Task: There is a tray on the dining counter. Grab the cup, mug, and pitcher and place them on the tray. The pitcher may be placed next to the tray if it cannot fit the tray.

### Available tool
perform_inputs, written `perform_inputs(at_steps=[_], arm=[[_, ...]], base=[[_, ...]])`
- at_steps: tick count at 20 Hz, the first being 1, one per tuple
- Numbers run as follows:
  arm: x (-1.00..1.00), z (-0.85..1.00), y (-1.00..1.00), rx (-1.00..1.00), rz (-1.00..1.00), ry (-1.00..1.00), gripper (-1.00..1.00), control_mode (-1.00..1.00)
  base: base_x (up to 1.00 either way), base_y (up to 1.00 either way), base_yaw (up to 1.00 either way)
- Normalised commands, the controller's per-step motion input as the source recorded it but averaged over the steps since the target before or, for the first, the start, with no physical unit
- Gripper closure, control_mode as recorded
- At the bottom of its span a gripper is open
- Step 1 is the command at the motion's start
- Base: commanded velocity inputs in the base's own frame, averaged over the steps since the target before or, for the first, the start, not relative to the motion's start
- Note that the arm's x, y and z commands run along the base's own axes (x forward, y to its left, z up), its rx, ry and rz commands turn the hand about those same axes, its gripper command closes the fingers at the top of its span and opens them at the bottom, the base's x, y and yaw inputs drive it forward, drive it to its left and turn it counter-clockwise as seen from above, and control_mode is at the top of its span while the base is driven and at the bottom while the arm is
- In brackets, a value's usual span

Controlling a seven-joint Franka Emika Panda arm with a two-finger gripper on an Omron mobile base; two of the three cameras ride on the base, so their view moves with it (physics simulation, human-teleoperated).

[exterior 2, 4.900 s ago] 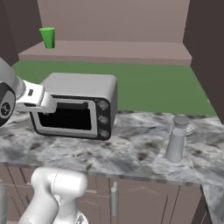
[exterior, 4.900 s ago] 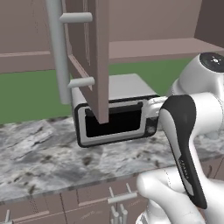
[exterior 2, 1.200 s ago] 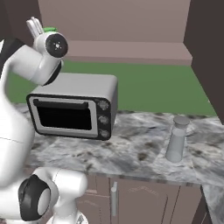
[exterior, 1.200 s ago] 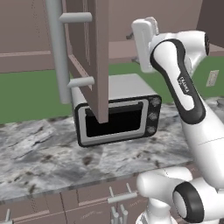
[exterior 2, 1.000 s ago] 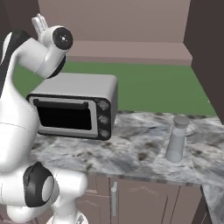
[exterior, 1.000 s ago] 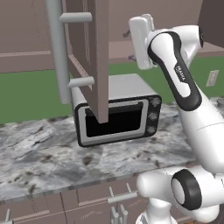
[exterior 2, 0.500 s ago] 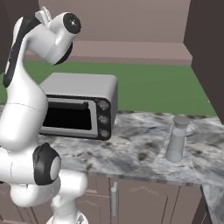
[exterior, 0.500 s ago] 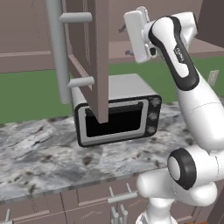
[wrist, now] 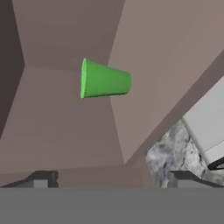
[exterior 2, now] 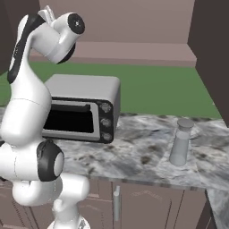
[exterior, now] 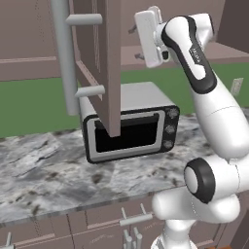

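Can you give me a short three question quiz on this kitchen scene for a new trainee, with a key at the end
1. True or false: the end effector is closed on the green cup.
2. Which thing stands on the marbled counter to the right of the toaster oven? A) pitcher B) mug C) tray
3. Fill in: in the hand view, the cup lies ahead of the open ____.

Key: 1 false; 2 A, the pale pitcher; 3 end effector.
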Motion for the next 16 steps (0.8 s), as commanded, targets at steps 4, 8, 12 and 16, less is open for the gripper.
perform_inputs(at_steps=[4,8,12,16], arm=[[0.32,0.0,0.17,0.03,0.0,0.0,-1.0,-1.0],[0.37,0.0,0.12,0.02,0.0,0.01,-1.0,-1.0],[0.31,0.0,0.19,0.0,0.0,0.08,-1.0,-1.0],[0.41,0.0,0.08,0.0,0.0,0.05,-1.0,-1.0]], base=[[0.0,0.0,0.0],[0.0,0.0,0.0],[0.0,0.0,0.0],[0.0,0.0,0.0]])
